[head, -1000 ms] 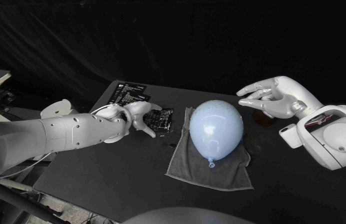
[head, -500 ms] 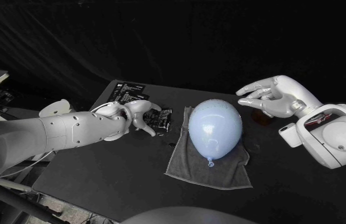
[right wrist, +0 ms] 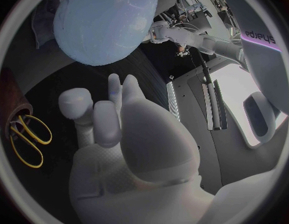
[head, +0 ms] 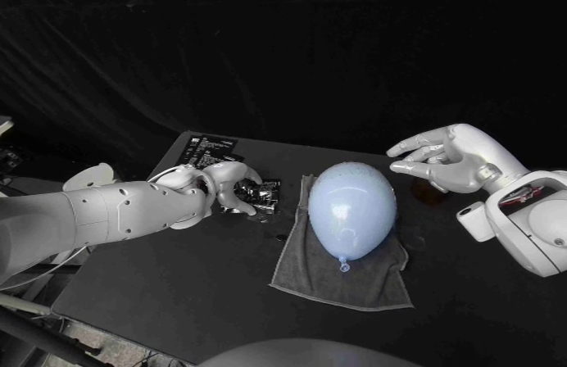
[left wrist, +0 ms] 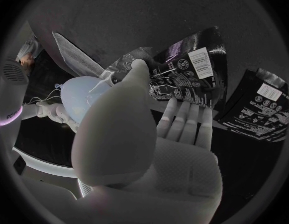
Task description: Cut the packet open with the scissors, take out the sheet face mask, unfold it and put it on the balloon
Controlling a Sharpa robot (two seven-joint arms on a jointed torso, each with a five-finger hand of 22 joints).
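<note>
A pale blue balloon (head: 351, 207) lies on a grey towel (head: 337, 281) mid-table; it also shows in the left wrist view as the balloon (left wrist: 79, 95) and in the right wrist view as the balloon (right wrist: 104, 22). Just left of it, my left hand (head: 224, 188) is closing on the black face mask packet (head: 262, 193), whose edge is tilted up off the table. In the left wrist view my thumb lies on the packet (left wrist: 184, 72) and the fingers (left wrist: 184, 124) sit beneath its edge. My right hand (head: 455, 160) hovers with fingers apart, holding nothing, above the yellow-handled scissors (right wrist: 26, 137).
A second black packet (head: 210, 147) lies flat near the table's far left corner, seen also as the packet (left wrist: 259, 107). A brown holder (head: 429, 192) sits by the scissors, right of the balloon. The table's left edge runs close to my left arm.
My left hand's fingers, earlier spread over the packet, are curling in but have not yet taken hold of it; the packet has tipped up toward the hand. The right hand has not moved.
</note>
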